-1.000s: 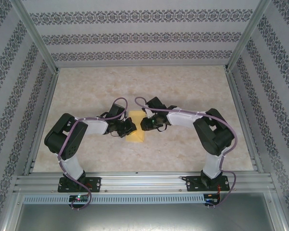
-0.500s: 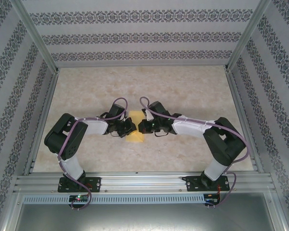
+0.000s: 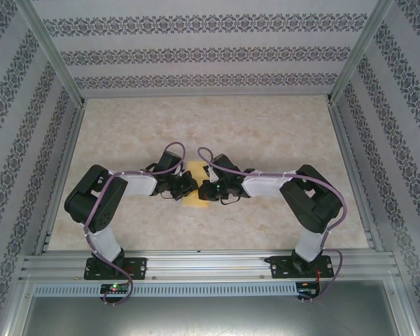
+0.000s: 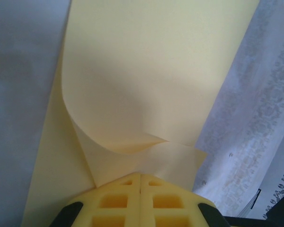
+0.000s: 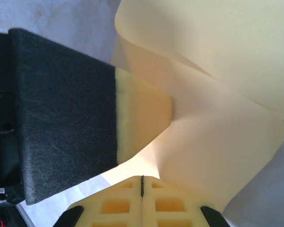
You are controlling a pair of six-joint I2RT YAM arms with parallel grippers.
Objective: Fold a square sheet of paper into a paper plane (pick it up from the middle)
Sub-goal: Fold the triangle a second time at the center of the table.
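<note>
Right wrist: left claw [image 5: 143, 116] against paper [image 5: 222, 146]

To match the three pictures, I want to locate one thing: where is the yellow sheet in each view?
Top external: yellow sheet at the centre of the table.
Left wrist: centre, above the left end effector.
Right wrist: upper right, curled.
Shared landmark: the left end effector, pinching the sheet.

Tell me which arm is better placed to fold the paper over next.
Probably right: the right gripper is shut on a lifted, curling flap of the paper; the left gripper, also shut on it, can anchor it.
</note>
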